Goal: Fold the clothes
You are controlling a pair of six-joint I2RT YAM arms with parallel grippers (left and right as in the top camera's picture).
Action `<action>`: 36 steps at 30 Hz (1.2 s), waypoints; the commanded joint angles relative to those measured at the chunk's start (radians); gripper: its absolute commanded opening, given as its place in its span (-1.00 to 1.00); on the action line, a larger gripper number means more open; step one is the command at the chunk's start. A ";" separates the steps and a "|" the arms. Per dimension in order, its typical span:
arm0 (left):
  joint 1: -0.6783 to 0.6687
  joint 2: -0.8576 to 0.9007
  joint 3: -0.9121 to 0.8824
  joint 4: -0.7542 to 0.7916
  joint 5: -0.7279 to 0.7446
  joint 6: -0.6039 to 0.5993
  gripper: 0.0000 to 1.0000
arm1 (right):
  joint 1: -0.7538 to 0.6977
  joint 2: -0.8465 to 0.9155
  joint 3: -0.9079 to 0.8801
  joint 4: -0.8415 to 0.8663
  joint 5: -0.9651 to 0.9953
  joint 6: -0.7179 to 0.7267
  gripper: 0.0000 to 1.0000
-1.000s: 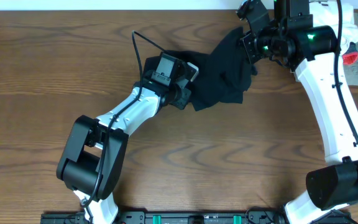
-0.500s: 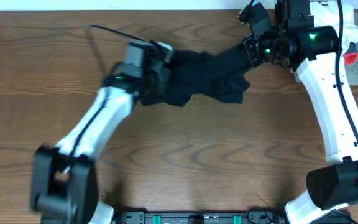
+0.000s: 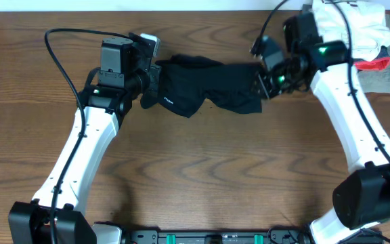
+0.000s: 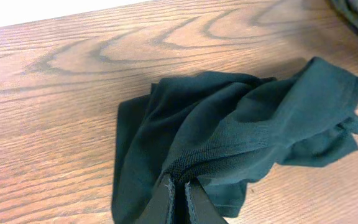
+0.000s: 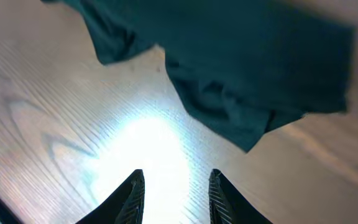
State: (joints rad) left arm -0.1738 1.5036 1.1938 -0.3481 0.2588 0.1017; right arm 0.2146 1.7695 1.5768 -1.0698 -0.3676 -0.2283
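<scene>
- Left gripper [image 4: 178,186] is pinched tight on a thin bit of the black soft-fabric T-shirt [image 3: 208,85]. A hard tug could slip it free.
- Right gripper [image 5: 174,186] is spread apart and holding nothing, so that end might drag.
- The shirt's bunched up mid-way along the far edge of the brown wooden table [image 3: 202,169]. Folding it now would probably trap creases.

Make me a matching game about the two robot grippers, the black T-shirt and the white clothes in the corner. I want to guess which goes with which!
Things:
1. left gripper
2. right gripper
3. black T-shirt
4. white garment

Places and states:
A. piled at the far right corner of the table
B. shut, pinching dark cloth
C. crumpled on the wood between the two arms
D. fingers apart, nothing between them

Pairs: 1-B, 2-D, 3-C, 4-A
</scene>
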 commanded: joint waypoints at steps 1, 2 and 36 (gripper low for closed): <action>0.005 -0.001 0.027 0.001 -0.042 0.002 -0.88 | 0.006 -0.001 -0.090 0.043 -0.014 0.014 -0.35; 0.005 -0.001 0.027 0.001 -0.042 0.002 -0.88 | 0.006 -0.001 -0.119 0.076 -0.013 0.014 -0.35; 0.005 -0.001 0.027 -0.014 -0.043 0.002 -0.88 | 0.007 0.111 -0.428 0.745 0.028 0.086 -0.28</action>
State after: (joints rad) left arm -0.1738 1.5036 1.1938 -0.3611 0.2317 0.1020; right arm 0.2150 1.8771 1.1511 -0.3233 -0.3168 -0.1612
